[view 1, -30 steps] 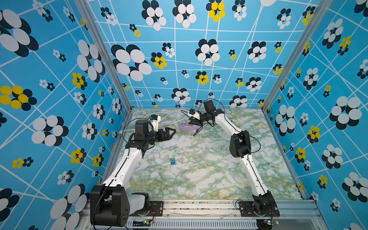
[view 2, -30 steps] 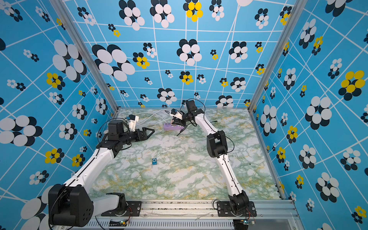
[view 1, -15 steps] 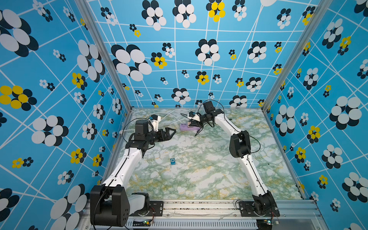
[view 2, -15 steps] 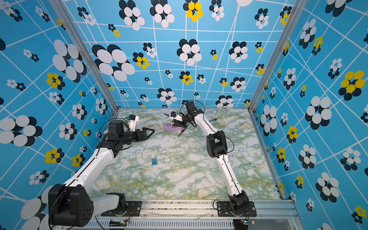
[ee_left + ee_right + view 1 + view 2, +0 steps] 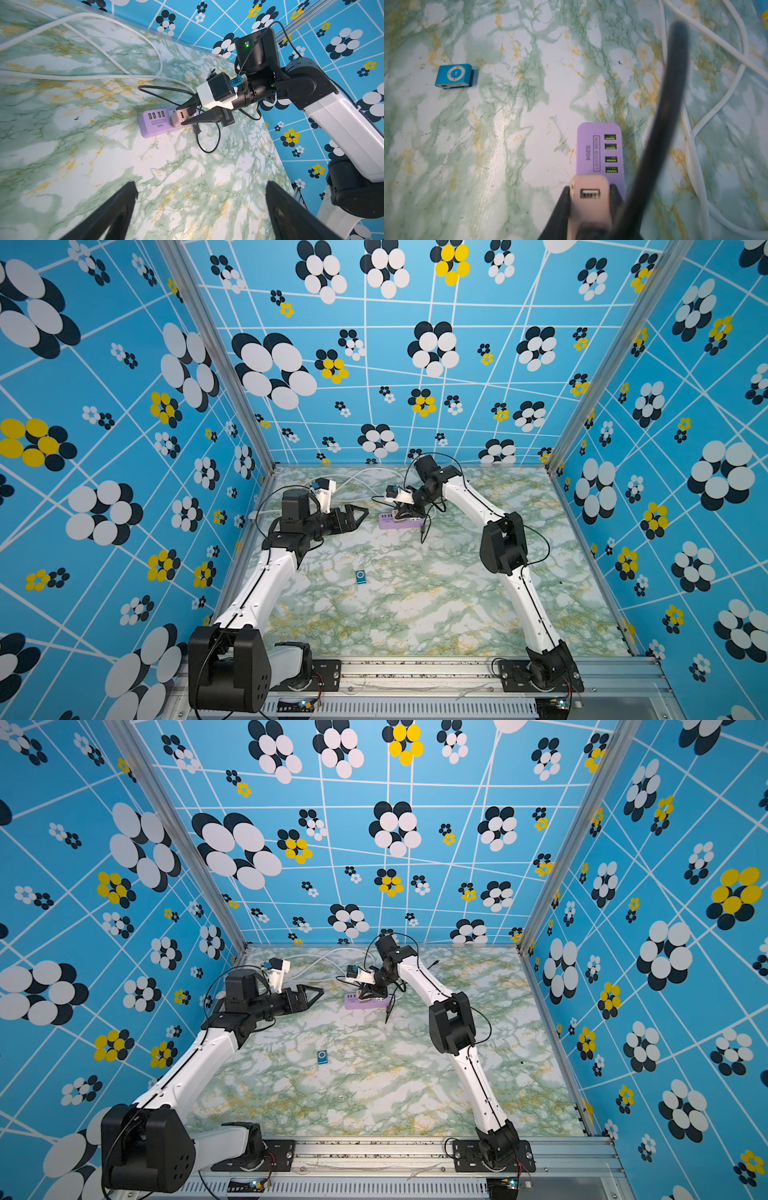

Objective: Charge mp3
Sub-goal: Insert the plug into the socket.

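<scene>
The mp3 (image 5: pixel 360 577) (image 5: pixel 322 1056) (image 5: pixel 454 75), a small teal player with a pale ring, lies flat on the marble table, apart from both arms. My right gripper (image 5: pixel 405 514) (image 5: pixel 185 116) (image 5: pixel 589 191) is shut on the pinkish cube charger (image 5: pixel 588 187) (image 5: pixel 178 117). It holds the cube against the lilac power strip (image 5: pixel 401 521) (image 5: pixel 365 1001) (image 5: pixel 155 123) (image 5: pixel 600 149). The cube's USB port is empty. My left gripper (image 5: pixel 359 512) (image 5: pixel 316 992) (image 5: pixel 200 185) hovers open left of the strip, holding nothing.
A black cable (image 5: pixel 207 151) (image 5: pixel 423 533) drapes over the right gripper, and its free end hangs beside the strip. White cord (image 5: pixel 104 52) (image 5: pixel 737 83) loops across the back of the table. Patterned walls enclose three sides.
My right gripper has shifted slightly at the power strip with the charger. The left arm and the mp3 have not moved.
</scene>
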`<state>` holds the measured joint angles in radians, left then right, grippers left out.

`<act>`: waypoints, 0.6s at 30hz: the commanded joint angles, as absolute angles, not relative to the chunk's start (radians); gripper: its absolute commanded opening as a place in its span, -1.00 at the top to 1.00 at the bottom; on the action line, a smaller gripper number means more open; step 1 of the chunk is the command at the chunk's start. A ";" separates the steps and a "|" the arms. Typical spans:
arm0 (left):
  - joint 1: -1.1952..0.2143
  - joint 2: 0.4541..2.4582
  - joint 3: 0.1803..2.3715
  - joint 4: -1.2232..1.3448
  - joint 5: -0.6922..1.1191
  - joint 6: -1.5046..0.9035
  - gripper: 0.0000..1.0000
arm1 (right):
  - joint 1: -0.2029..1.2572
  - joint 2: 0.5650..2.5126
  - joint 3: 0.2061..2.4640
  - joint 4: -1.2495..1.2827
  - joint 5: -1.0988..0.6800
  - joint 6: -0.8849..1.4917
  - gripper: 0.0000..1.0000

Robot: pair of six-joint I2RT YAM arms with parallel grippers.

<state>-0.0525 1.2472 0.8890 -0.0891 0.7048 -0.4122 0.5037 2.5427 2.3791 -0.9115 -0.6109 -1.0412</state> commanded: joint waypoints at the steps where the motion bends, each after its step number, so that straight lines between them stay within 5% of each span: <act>1: -0.047 1.240 0.879 -0.034 0.732 -0.439 -0.98 | 0.552 2.520 2.251 -0.930 -0.427 -0.851 1.00; 4: -0.046 1.242 0.879 -0.016 0.741 -0.449 -0.98 | 0.581 2.492 2.240 -0.851 -0.326 -0.607 1.00; 8: -0.046 1.241 0.861 0.034 0.750 -0.472 -0.98 | 0.597 2.345 1.907 -0.563 -0.236 -0.396 1.00; 12: -0.046 1.238 0.844 0.066 0.765 -0.490 -0.98 | 0.602 2.247 1.674 -0.412 -0.191 -0.330 1.00; 18: -0.046 1.249 0.828 0.104 0.788 -0.508 -0.98 | 0.606 2.182 1.618 -0.392 -0.182 -0.265 1.00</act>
